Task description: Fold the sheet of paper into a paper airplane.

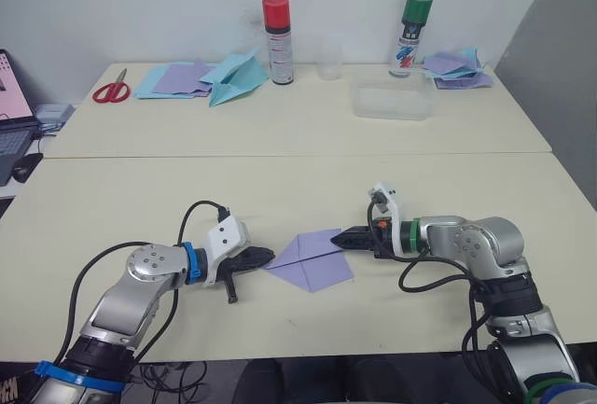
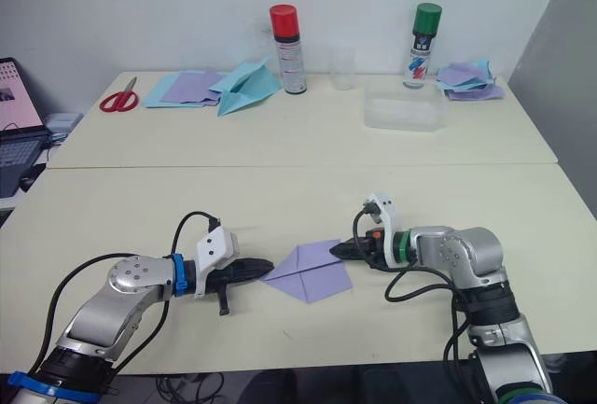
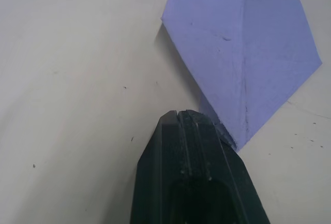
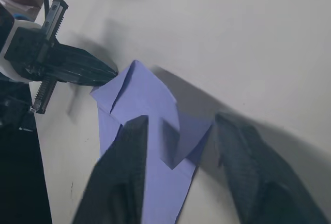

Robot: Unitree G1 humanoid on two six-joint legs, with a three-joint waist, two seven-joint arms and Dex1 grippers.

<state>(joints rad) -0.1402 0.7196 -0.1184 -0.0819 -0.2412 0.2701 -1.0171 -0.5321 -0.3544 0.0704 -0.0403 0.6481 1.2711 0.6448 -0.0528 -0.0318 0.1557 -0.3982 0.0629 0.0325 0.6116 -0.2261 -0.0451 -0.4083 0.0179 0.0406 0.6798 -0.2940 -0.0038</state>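
Both my grippers rest low-center on the cream tabletop (image 1: 187, 180): left gripper (image 1: 265, 256) pressed shut at the lavender sheet of paper (image 1: 311, 262), right gripper (image 1: 341, 236) spread over its opposite edge.

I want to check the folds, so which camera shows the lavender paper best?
The left wrist view: the sheet of paper shows its centre crease and pointed outline close up. The head views show it whole but small; the right wrist view has the right claw partly covering it.
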